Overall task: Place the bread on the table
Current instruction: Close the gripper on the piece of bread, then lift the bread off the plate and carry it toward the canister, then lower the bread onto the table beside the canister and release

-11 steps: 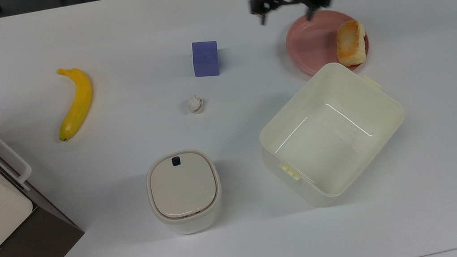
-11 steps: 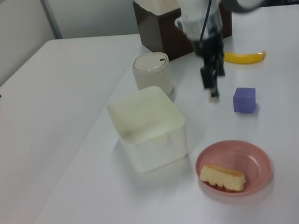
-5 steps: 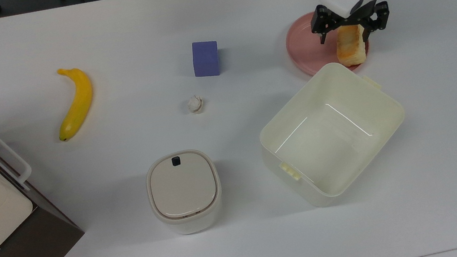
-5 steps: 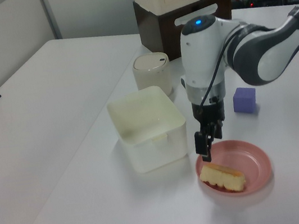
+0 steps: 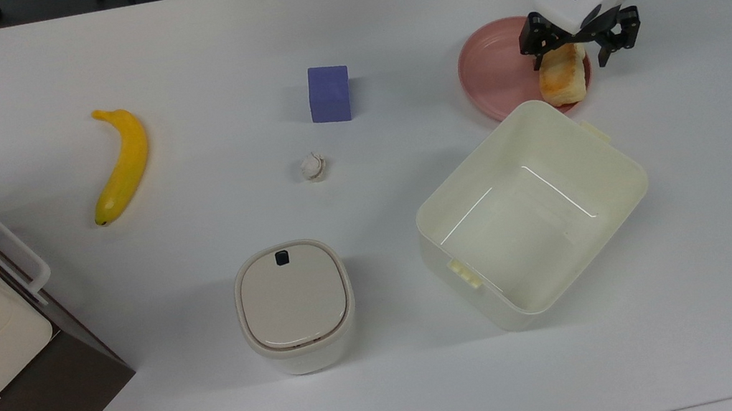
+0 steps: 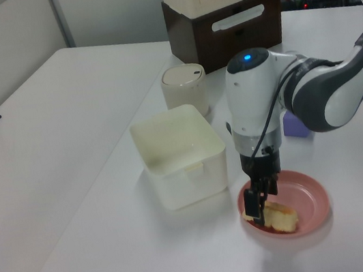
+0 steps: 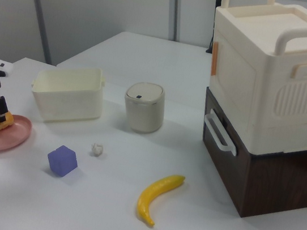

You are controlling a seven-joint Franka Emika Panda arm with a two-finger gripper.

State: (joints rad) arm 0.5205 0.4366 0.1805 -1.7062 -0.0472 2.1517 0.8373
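In the top view the bread (image 5: 563, 79) lies on the pink plate's (image 5: 495, 74) right edge, its long axis running far to near. The tool (image 5: 579, 47) straddles its far end, fingers spread, not yet clenched. Gripped so close to the end, it could tip or drag the plate over the surface (image 5: 393, 390).

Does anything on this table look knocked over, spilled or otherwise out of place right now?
Nothing stands out. The bread lies on the pink plate with the end effector open and straddling its end. The banana, purple block, lidded container and empty cream bin sit upright and apart on the table. No spills.
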